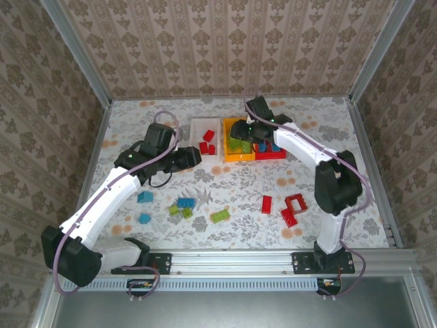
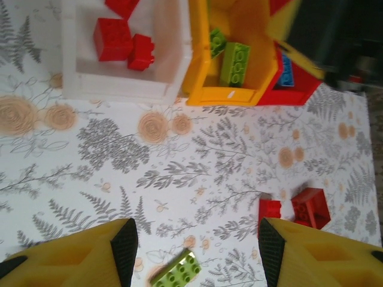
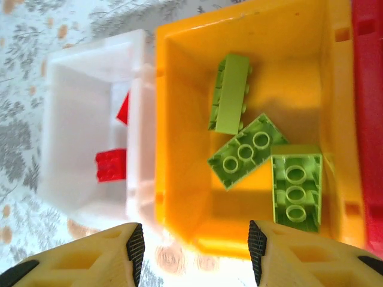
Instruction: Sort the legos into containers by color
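Three containers stand side by side at the back: a white bin (image 1: pixel 194 133), a yellow-orange bin (image 1: pixel 235 158) and a red bin (image 1: pixel 270 156). My right gripper (image 1: pixel 244 130) (image 3: pixel 194 248) hangs open and empty over the yellow-orange bin (image 3: pixel 161 119), where three lime green legos (image 3: pixel 246 150) lie. My left gripper (image 1: pixel 188 157) (image 2: pixel 197 245) is open over the table in front of the white bin (image 2: pixel 125 89), nothing between its fingers. Red legos (image 2: pixel 114 39) lie in the white bin. A blue lego (image 2: pixel 286 72) sits in the red bin (image 2: pixel 296 92).
Loose legos lie on the near half of the table: blue ones (image 1: pixel 145 197) at the left, green ones (image 1: pixel 220 216) in the middle, and red ones (image 1: pixel 266 203) with an open red frame (image 1: pixel 295 203) at the right. A green brick (image 2: pixel 176 272) lies nearer the front of the table than my left gripper.
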Motion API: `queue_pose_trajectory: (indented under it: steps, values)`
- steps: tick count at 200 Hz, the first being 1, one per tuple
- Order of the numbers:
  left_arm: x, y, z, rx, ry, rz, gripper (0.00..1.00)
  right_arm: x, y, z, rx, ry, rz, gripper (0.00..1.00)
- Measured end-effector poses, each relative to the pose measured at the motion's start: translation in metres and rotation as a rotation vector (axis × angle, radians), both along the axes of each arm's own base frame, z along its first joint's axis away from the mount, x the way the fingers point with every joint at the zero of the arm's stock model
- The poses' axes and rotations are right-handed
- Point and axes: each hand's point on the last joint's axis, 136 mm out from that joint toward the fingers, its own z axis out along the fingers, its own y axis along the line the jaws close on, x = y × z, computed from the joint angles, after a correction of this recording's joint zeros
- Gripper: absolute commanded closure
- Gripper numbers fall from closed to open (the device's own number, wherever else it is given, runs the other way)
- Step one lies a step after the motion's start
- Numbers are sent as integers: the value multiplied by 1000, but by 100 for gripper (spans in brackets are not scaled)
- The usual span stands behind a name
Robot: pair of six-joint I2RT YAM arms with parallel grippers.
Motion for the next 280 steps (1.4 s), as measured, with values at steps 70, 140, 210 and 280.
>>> queue_pose_trajectory:
  steps: [70, 140, 210, 280]
  values:
    - [-15, 37, -35, 106, 124, 105, 42, -93, 31, 26, -52, -203, 288, 42]
    - [-50, 62, -70, 147, 260, 207, 43, -187, 72, 0, -111, -309, 671, 30]
    - [-117, 61, -123, 269, 484, 217, 36, -190, 72, 10, -109, -399, 710, 23]
    - [-128, 26, -138, 275, 484, 190, 37, -195, 54, 31, -63, -453, 671, 20]
